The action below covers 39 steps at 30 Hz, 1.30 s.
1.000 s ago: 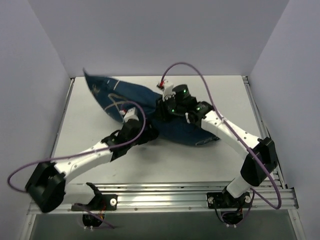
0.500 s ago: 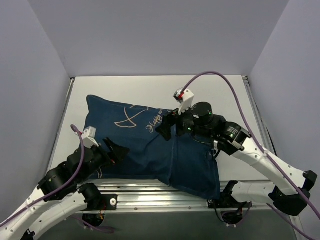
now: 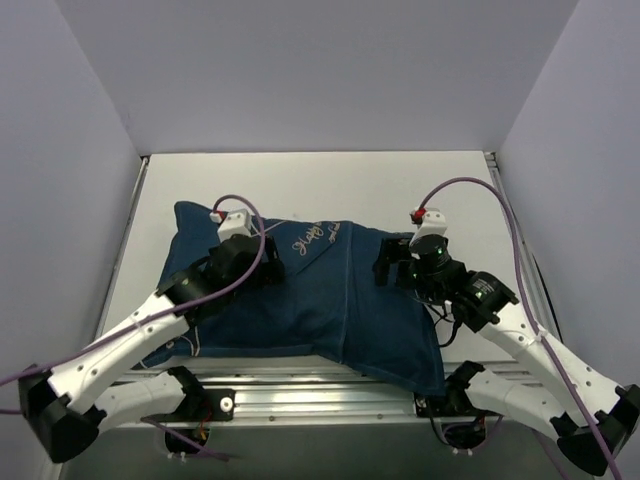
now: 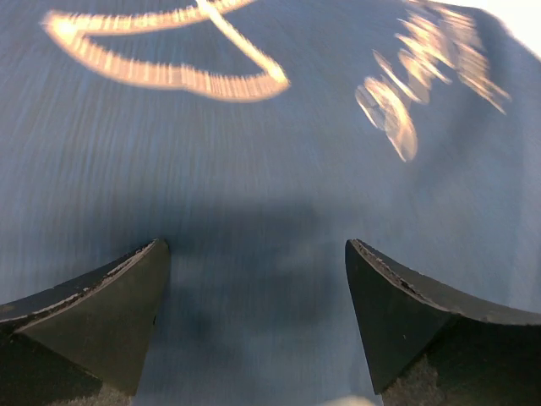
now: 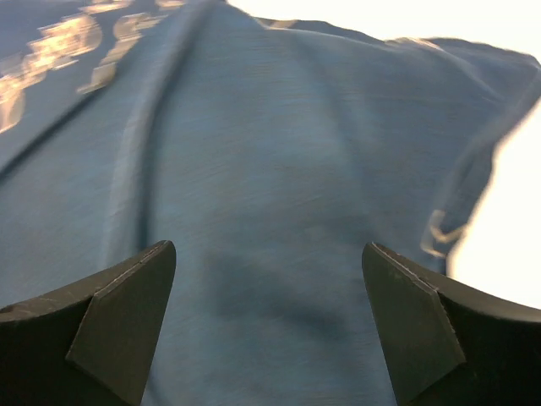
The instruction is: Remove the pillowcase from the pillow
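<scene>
- Pillowcase (image 3: 330, 300): dark navy woven cloth, fine ribbed grain in the wrist views. It lies rumpled and plump under both tools.
- Pillow: hidden inside the cover, so only its stuffed bulk shows, rounding the cloth beneath and ahead of both sets of fingers.
- Left gripper (image 4: 254, 254): jaws spread wide, nothing between them but open cloth. The fingers (image 4: 101, 309) are dark, wedge-shaped, matte and scuffed along the edges. They cast a shadow on the fabric directly below. I cannot tell whether the tips touch it.
- Ahead of the left gripper there is a pale line drawing of thin looping strokes forming a pointed, tail-like shape. Ahead and to its right is pale cursive lettering, too blurred to read.
- Right gripper (image 5: 269, 249): jaws also wide apart and gripping nothing, with the same dark wedge fingers (image 5: 118, 317).
- Between and beyond the right jaws the cloth rises in a smooth hump, with a long fold running away on the left side. A stitched hem edge and a slack corner lie off to its right.
- Beyond the right gripper, to its left, more pale script is smeared and unreadable.
- In the top view a flat, empty-looking corner of the cover droops over the ribbed metal rail (image 3: 300, 385), near the right arm's base.
- Table (image 3: 300, 180): pale, smooth and matte beyond both tools.
</scene>
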### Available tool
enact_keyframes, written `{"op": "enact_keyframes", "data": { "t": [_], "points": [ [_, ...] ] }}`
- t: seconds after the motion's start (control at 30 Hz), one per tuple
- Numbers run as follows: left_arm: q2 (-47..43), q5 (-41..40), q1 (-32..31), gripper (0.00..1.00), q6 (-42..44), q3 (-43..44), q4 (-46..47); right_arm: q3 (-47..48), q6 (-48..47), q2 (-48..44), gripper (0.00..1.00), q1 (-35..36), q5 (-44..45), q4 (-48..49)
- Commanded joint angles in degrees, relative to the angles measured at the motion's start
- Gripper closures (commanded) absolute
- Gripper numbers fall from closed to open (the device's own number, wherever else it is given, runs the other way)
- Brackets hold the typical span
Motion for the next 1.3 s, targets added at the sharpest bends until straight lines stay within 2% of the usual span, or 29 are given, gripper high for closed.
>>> {"op": "enact_keyframes", "data": {
  "t": [0.0,0.13,0.23,0.43,0.57,0.77,0.93,1.07,1.2,1.27],
  "points": [
    [4.8,3.0,5.0,0.06,2.3,-1.4,10.0,-4.0,2.0,-2.1,0.13,-1.4,0.7,1.3],
    [7.0,3.4,10.7,0.06,0.9,-7.8,14.1,-8.8,1.1,1.7,0.15,-1.7,-4.1,9.0],
    [4.6,3.4,15.4,0.06,0.4,-12.2,14.7,-10.6,0.5,5.4,0.17,-1.7,-7.3,16.7],
    [-0.7,8.3,25.3,0.06,3.2,-14.4,14.8,-7.3,-1.9,16.2,0.2,-1.6,-8.2,25.6],
    [-1.4,11.8,25.5,0.06,8.2,-8.2,11.2,-0.5,-4.6,20.1,0.2,-1.5,-5.4,23.3],
    [-2.4,23.0,24.5,0.06,15.3,1.9,7.5,6.9,-5.8,19.9,0.2,-0.3,-3.7,19.8],
    [0.9,22.6,22.8,0.06,20.2,5.9,5.8,9.0,-6.3,19.9,0.2,4.9,-1.3,19.5],
    [5.0,21.8,22.7,0.06,21.9,4.4,6.1,9.7,-5.9,22.4,0.21,6.8,-0.4,19.4],
    [7.2,20.9,22.9,0.06,21.5,-1.0,9.8,8.3,-5.4,23.8,0.4,7.4,0.4,20.7],
    [9.0,19.9,23.1,0.06,21.1,-2.3,9.9,7.5,-5.4,24.2,0.46,7.5,0.5,21.0]
  ]
}}
